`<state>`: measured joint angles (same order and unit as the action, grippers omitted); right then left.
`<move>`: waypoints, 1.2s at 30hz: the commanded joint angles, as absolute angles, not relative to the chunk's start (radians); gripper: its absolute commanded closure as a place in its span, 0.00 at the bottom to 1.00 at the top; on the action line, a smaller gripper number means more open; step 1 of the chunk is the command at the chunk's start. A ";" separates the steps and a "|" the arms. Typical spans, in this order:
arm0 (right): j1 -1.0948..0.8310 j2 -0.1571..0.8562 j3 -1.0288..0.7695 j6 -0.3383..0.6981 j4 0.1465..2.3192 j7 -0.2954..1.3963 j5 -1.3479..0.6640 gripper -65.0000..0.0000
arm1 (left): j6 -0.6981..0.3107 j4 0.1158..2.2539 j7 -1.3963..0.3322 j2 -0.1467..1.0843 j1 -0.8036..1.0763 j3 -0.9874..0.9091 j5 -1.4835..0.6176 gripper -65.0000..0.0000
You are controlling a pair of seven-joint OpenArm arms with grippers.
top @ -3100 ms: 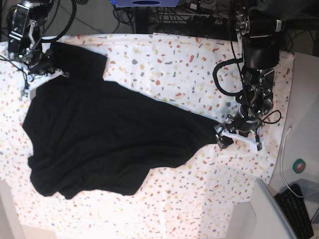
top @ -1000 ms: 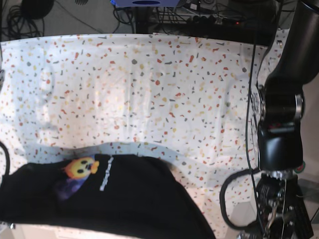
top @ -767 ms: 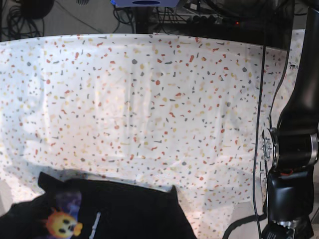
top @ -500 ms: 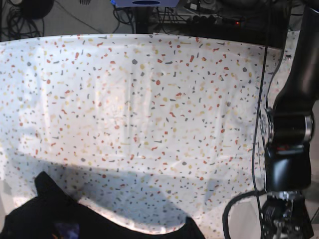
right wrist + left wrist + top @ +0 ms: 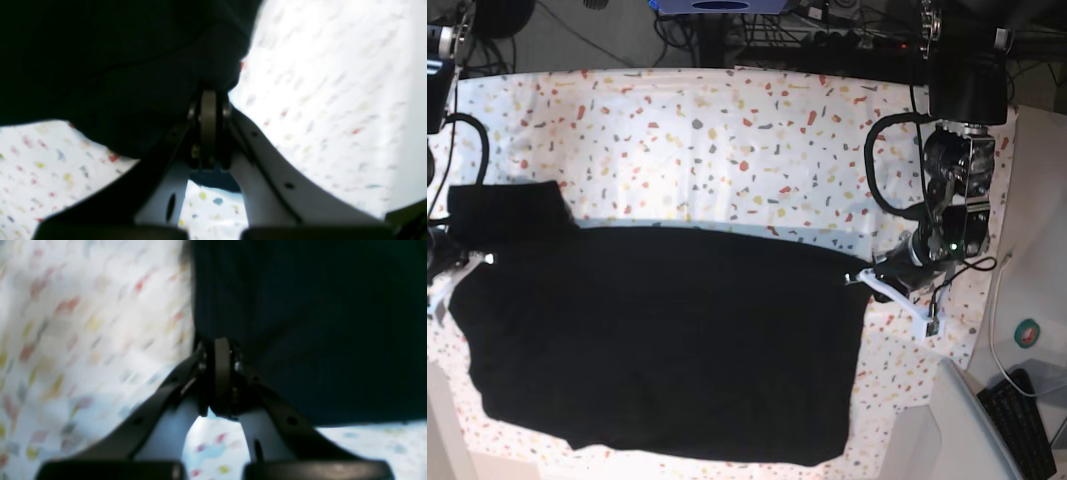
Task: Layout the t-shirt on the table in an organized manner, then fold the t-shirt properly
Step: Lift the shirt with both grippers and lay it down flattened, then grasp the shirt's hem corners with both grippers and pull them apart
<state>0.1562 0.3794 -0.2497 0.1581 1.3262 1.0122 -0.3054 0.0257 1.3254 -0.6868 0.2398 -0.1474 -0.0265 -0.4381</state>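
The black t-shirt [image 5: 657, 340] lies spread wide across the speckled white table [image 5: 727, 130], with one sleeve [image 5: 507, 210] sticking out at the upper left. My left gripper [image 5: 872, 281] is at the shirt's right corner and shut on it. In the left wrist view its fingertips [image 5: 222, 353] pinch the edge of the black cloth [image 5: 317, 323]. My right gripper [image 5: 457, 272] is at the shirt's left edge, mostly hidden by cloth and the frame edge. In the right wrist view it [image 5: 208, 100] is shut on a fold of the t-shirt [image 5: 116, 60].
A grey side surface at the right carries a black keyboard [image 5: 1022, 420], a round teal object [image 5: 1028, 333] and a white cable [image 5: 997, 320]. Cables and dark equipment [image 5: 827, 30] run along the back edge. Bare table [image 5: 83, 323] [image 5: 333, 83] shows beside both grippers.
The t-shirt was bunched at the bottom edge of the base view; now it lies stretched flat across the table. Both arms have come down to its left and right ends, still gripping.
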 commanded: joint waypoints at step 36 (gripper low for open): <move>-0.177 0.257 -0.498 0.156 1.601 0.812 -0.308 0.39 | -0.077 1.716 -0.579 0.104 0.294 -0.449 -0.455 0.20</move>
<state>-0.1898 0.2325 -0.4927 0.1600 1.5806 0.8318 -0.3107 -0.0795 1.6962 -0.6060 0.0883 0.3058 -0.4473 -0.4450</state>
